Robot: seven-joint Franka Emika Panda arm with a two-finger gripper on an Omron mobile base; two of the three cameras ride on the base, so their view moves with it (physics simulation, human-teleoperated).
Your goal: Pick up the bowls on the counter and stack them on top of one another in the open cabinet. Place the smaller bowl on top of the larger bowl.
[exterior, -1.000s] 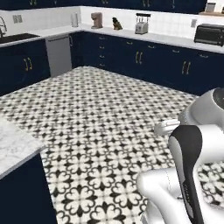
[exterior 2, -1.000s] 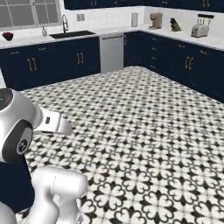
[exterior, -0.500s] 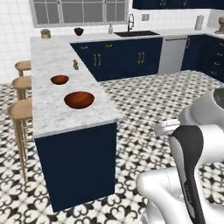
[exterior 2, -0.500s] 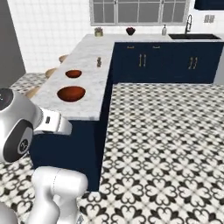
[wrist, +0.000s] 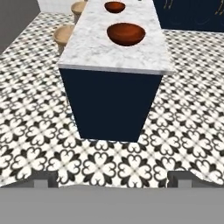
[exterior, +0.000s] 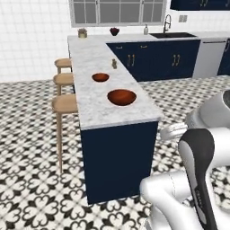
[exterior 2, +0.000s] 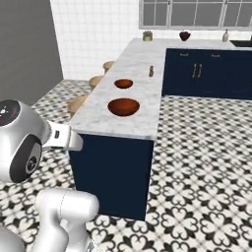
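Hand view looks down the length of the desk, marble top over a navy base, and both bowls sit on it in a line running away from the robot: the larger bowl nearer the end, the smaller bowl just beyond it, apart and both upright. Left base view gives the same picture from the side, big one towards the near end, small one further along, with a little brown shaker well past them and stools tucked along the far flank. Jaws are spread wide with nothing between them, well short of the desk. Now, handling: these look glossy and rigid, glazed ware by the shine, so expect a hard, slick surface that could slip under a light pinch and chip if dropped. Probably moderate weight, the wide one more so. No handles, so the rim is the place, one finger inside the wall and one outside, coming down from above. Larger bowl is the sensible first pick since it goes underneath, and it is also closest. Open cabinet cannot be made out from here
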